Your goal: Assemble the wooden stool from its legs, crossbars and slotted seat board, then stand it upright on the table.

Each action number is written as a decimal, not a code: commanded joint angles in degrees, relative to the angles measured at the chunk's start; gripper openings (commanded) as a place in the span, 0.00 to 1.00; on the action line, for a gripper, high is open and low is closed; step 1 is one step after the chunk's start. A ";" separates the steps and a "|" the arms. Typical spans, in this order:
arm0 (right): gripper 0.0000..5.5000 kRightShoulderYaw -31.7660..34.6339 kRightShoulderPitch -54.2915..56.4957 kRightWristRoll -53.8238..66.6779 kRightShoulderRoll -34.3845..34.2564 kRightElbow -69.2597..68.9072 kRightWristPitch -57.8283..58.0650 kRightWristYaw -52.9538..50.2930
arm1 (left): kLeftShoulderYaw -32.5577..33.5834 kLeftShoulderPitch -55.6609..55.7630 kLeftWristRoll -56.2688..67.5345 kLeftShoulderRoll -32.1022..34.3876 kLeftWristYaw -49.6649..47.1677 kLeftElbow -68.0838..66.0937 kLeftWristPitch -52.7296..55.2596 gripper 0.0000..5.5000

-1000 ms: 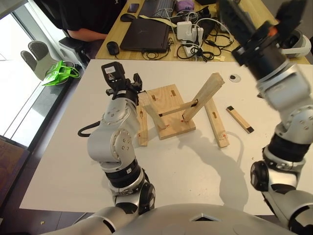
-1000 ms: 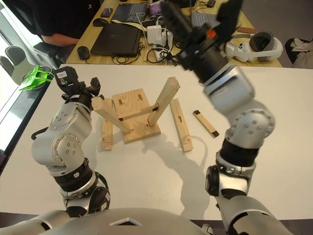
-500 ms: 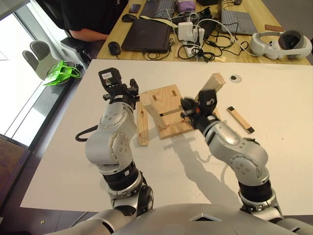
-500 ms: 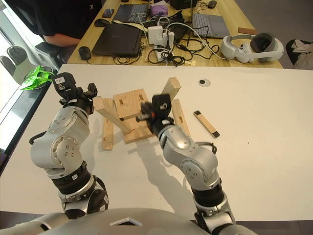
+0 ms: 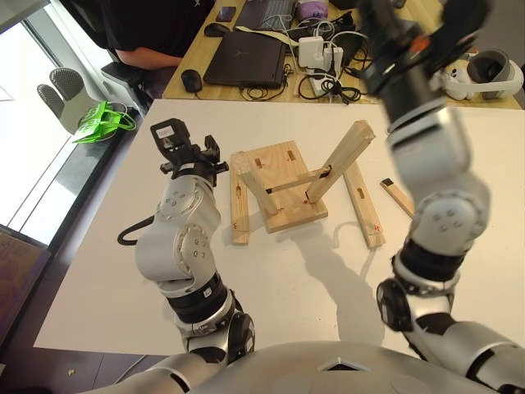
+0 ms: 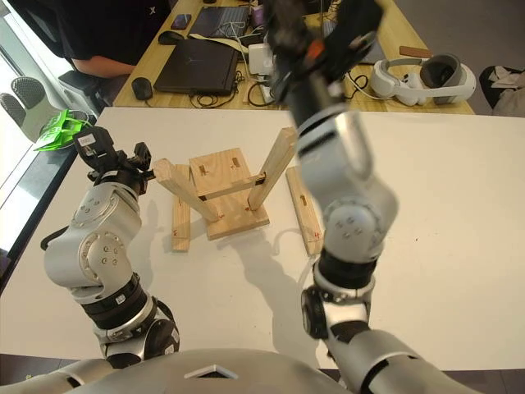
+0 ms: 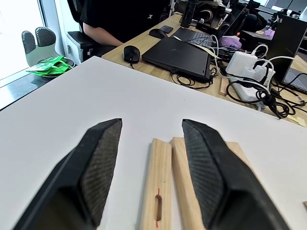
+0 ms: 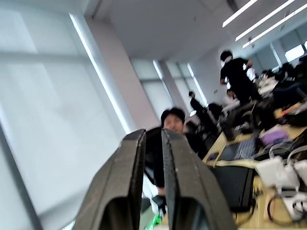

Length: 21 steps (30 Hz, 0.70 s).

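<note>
The slotted seat board [image 5: 285, 215] lies flat on the white table [image 5: 328, 279]. Two legs stand up from it: both about equally long. A crossbar [image 5: 289, 180] joins them. Two loose legs lie flat, one left of the board [image 5: 239, 215] and one right of it [image 5: 363, 205]. A short crossbar with a dark end [image 5: 397, 195] lies farther right. My left gripper [image 5: 205, 154] is open just left of the stool, well above the table. My right gripper [image 8: 152, 143] is raised high above the table, shut on nothing.
Behind the table a wooden desk [image 5: 205, 37] holds a laptop [image 5: 246, 57], a mouse [image 5: 189, 80], cables with a power strip [image 5: 324, 53] and a headset [image 5: 492, 74]. A black cable [image 5: 131, 238] loops near the table's left edge. Bare tabletop lies in front of the stool.
My right arm has swung up from beside the right standing leg to high above the table. My left gripper has drawn back a little to the left, away from the stool.
</note>
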State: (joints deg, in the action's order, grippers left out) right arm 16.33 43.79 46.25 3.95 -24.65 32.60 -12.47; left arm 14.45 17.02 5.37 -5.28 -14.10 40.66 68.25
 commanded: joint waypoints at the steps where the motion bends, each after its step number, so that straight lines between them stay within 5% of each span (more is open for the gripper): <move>1: 0.12 10.57 -1.28 -4.46 11.35 8.32 -4.48 2.23 | -1.03 -6.56 -0.57 -2.65 -0.40 6.70 4.30 0.42; 5: 0.12 12.15 -19.02 -5.89 9.88 15.22 0.15 3.06 | -4.90 -13.53 0.95 -5.71 -0.24 12.55 8.26 0.42; 9: 0.12 -0.44 -38.51 -3.21 5.56 5.53 9.06 9.19 | -8.45 -16.30 3.70 -0.82 3.29 16.33 8.99 0.42; 15: 0.12 -4.61 -36.06 -1.01 0.84 2.96 9.40 9.96 | -9.14 -10.98 2.38 -4.26 0.74 13.53 8.67 0.42; 21: 0.12 -1.25 -32.98 0.52 3.08 4.77 8.83 12.52 | -7.00 -12.86 3.09 -0.64 2.28 17.16 12.40 0.42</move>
State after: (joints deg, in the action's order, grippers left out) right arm 13.36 9.54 46.27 5.59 -21.02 41.69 -0.52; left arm 5.95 4.12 8.53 -3.66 -12.47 56.32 78.44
